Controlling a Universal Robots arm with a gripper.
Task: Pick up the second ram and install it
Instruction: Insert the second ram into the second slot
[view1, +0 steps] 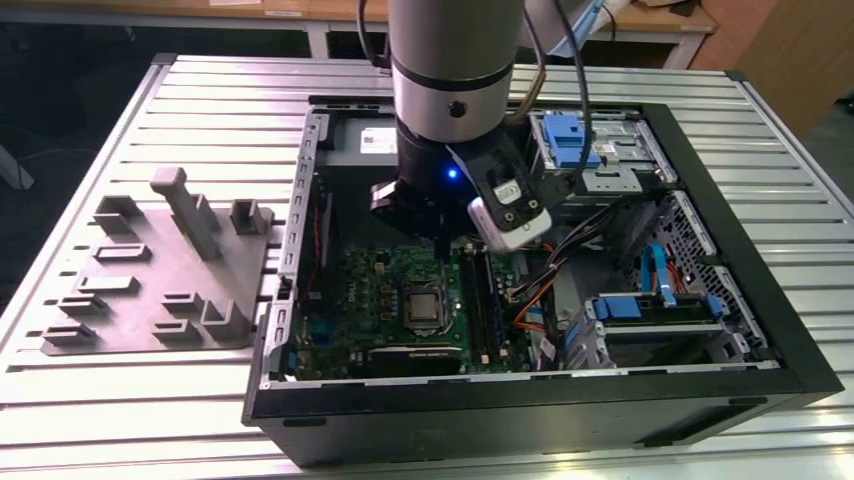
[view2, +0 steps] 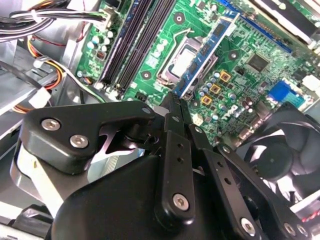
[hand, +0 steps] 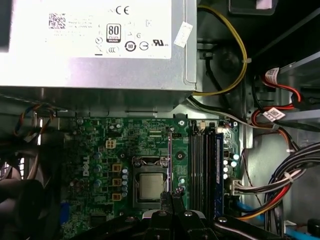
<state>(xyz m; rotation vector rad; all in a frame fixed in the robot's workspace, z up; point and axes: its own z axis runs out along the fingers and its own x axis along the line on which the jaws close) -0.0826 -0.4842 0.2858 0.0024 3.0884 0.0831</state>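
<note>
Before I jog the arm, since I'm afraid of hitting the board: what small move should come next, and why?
Probably a small sideways shift toward the memory slots. The gripper is shut on the second ram, which hangs over the processor socket, roughly parallel to the slots but not above them.

The gripper (view2: 172, 97), clamping the second ram (view2: 212, 45), has open room above the green circuit board (view1: 367, 285) at centre frame. Cable bundle (view1: 594, 235) crowds the exterior view's right; power-supply box (view1: 360, 140) apparently bounds the upper centre.
</note>
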